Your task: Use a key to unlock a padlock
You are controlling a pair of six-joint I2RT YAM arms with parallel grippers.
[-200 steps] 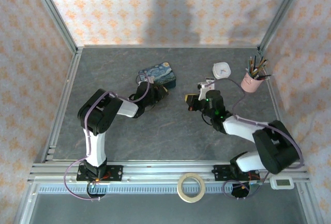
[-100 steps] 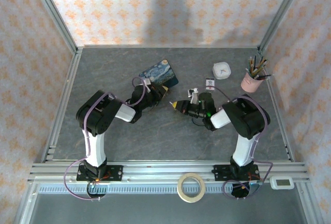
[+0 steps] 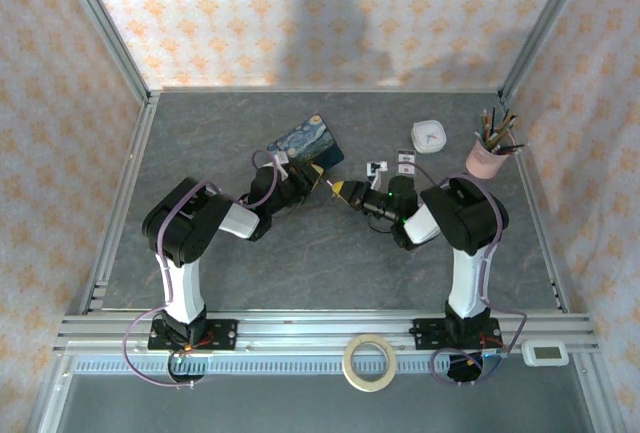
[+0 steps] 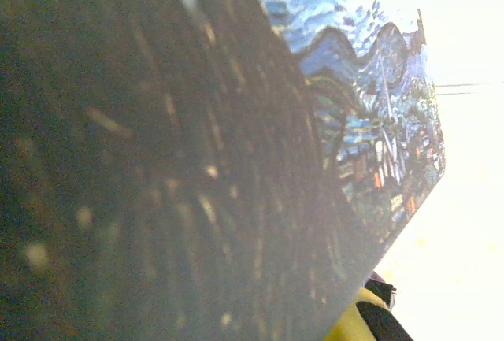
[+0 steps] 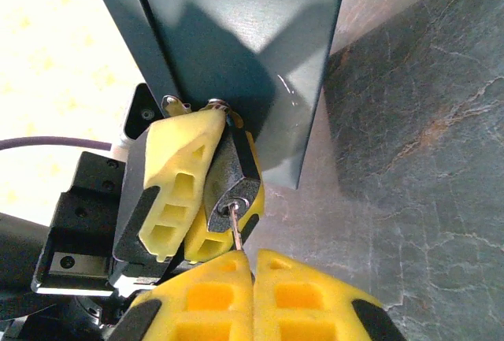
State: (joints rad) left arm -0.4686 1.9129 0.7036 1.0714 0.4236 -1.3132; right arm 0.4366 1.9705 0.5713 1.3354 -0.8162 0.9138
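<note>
The padlock (image 5: 233, 169) is a small grey metal body clamped between my left gripper's yellow fingers (image 5: 179, 176), and it hangs at the lower edge of the blue starry-night box (image 3: 305, 142). My right gripper (image 5: 253, 268) is shut on the key (image 5: 236, 231). The thin shaft of the key runs from the right gripper's tips up to the keyhole in the padlock's end face, and its tip is in or at the hole. In the top view my left gripper (image 3: 313, 178) and right gripper (image 3: 343, 191) meet tip to tip beside the box. The box's painted side (image 4: 370, 120) is pressed close against the left wrist camera.
One small white tag lies just behind my right arm. A white clock and a pink cup of pencils (image 3: 490, 155) stand at the back right. A tape roll (image 3: 370, 361) rests on the front rail.
My right arm has moved a little to the left and brought the key up to the padlock. The left gripper has moved up a little.
</note>
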